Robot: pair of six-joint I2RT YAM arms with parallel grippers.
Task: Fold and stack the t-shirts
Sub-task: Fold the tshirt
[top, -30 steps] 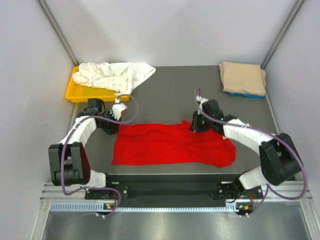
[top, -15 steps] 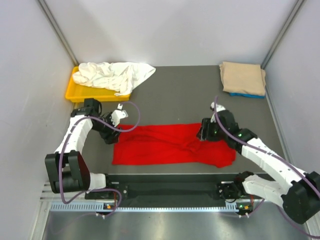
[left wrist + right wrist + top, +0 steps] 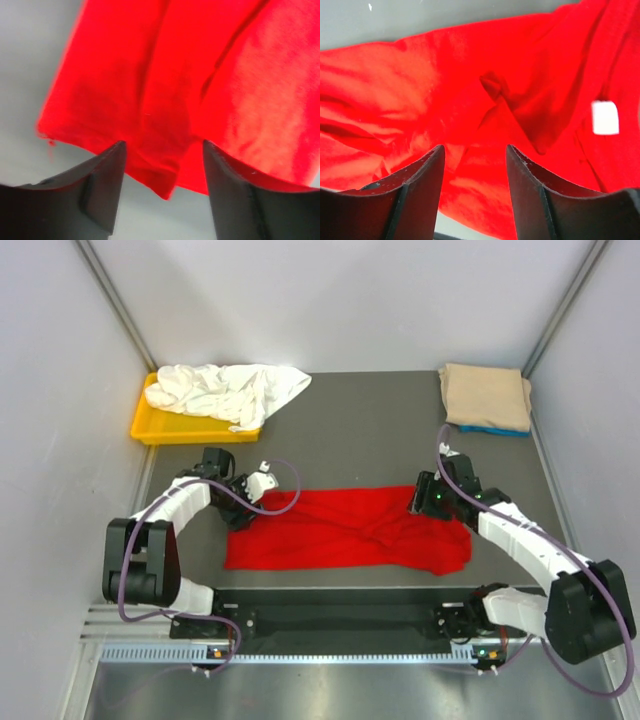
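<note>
I had the red shirt (image 3: 345,530) lying in a long band on the tabletop (image 3: 360,430) between the arms. My left hand (image 3: 161,165) was wide open over its left edge, gripping nothing. My right hand (image 3: 475,155) was open too and empty, near the neck label (image 3: 605,117). The white shirt (image 3: 225,390) was draped over the yellow tray (image 3: 150,428), and the tan shirt (image 3: 487,395) sat on the blue shirt (image 3: 495,429) at far right.

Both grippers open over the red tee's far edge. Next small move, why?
Probably lower and close both: the left gripper and right gripper stand open with the red tee lying between their jaws, ungripped, so pinching the far edge likely precedes any fold.
</note>
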